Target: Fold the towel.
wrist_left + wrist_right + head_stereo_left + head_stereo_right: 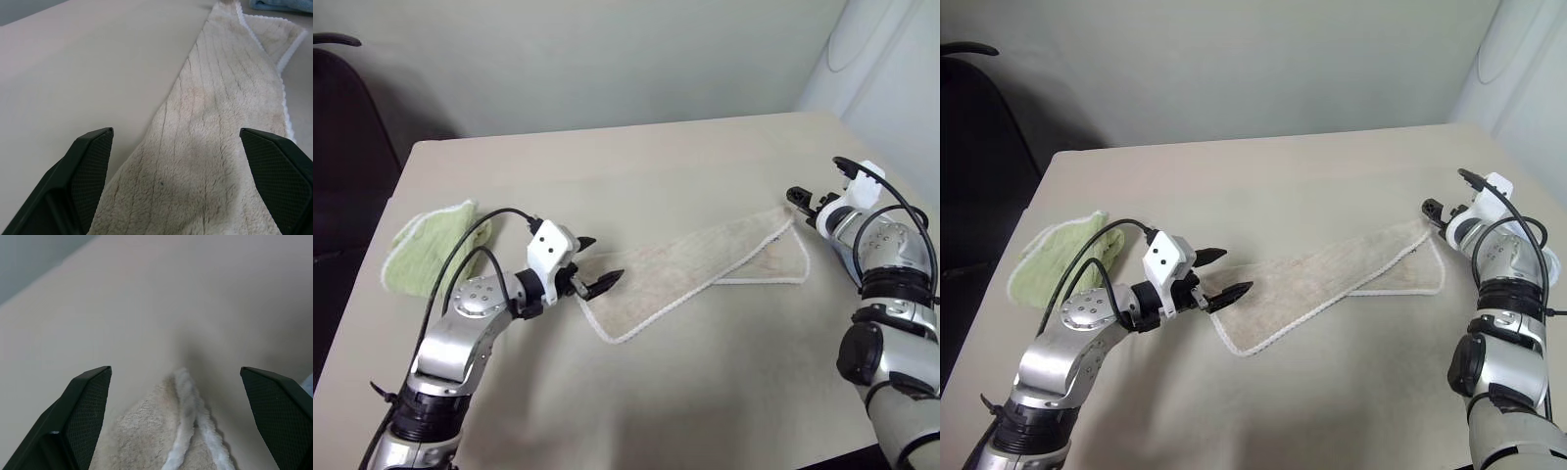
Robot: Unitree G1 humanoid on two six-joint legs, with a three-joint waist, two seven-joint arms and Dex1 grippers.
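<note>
The beige towel (695,269) lies folded into a long strip, running diagonally across the table (607,166) from the near middle to the far right. Its white corded edge shows along the near side. My left gripper (600,260) hovers open at the strip's near left end, and in the left wrist view the towel (220,122) stretches away between and past the spread fingers (93,166). At the far right corner my right gripper (816,181) is open too. The right wrist view shows that corner (171,440) lying between the parted fingers (88,401), held by neither.
A light green folded towel (431,245) sits near the table's left edge. A bit of light blue cloth (283,5) lies beyond the beige towel's far end. A black chair (342,147) stands off the table's left side, and a wall runs behind the far edge.
</note>
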